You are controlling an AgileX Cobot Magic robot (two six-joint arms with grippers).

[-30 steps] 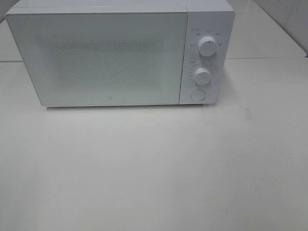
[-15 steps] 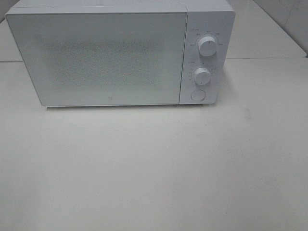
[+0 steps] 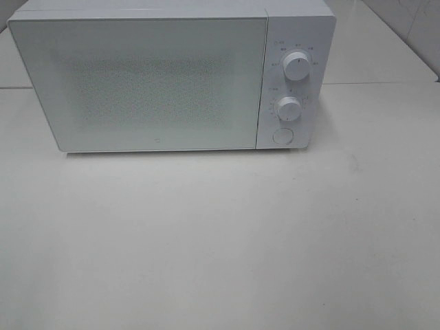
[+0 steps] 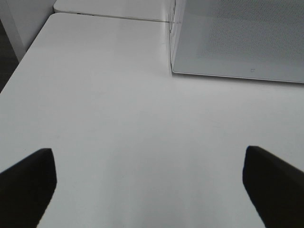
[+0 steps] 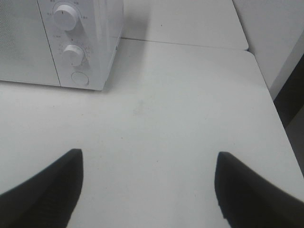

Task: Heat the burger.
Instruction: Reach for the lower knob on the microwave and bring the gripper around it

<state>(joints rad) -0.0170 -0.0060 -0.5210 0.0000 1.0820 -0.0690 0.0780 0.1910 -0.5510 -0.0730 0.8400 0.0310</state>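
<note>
On the table (image 3: 220,240), the microwave (image 3: 144,82) is sitting shut. I'm seeing the left gripper (image 4: 147,164) and right gripper (image 5: 148,161) both hanging open, empty.

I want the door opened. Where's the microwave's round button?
In the high view, the round button sits at the lower right of the microwave front, directly below the lower knob.

microwave (image 3: 165,75): on the table (image 3: 220,240), ahead of both grippers, well apart from them
door (image 3: 144,82): ahead of the left gripper (image 4: 148,156), off toward the right arm's side
panel (image 3: 311,86): right of the door, ahead of the right gripper (image 5: 148,156), off toward the left arm's side
upper knob (image 3: 296,67): on the panel, above the lower knob (image 3: 289,108)
button (image 3: 282,135): just below the lower knob
table: under both grippers, running ahead to the microwave
</note>
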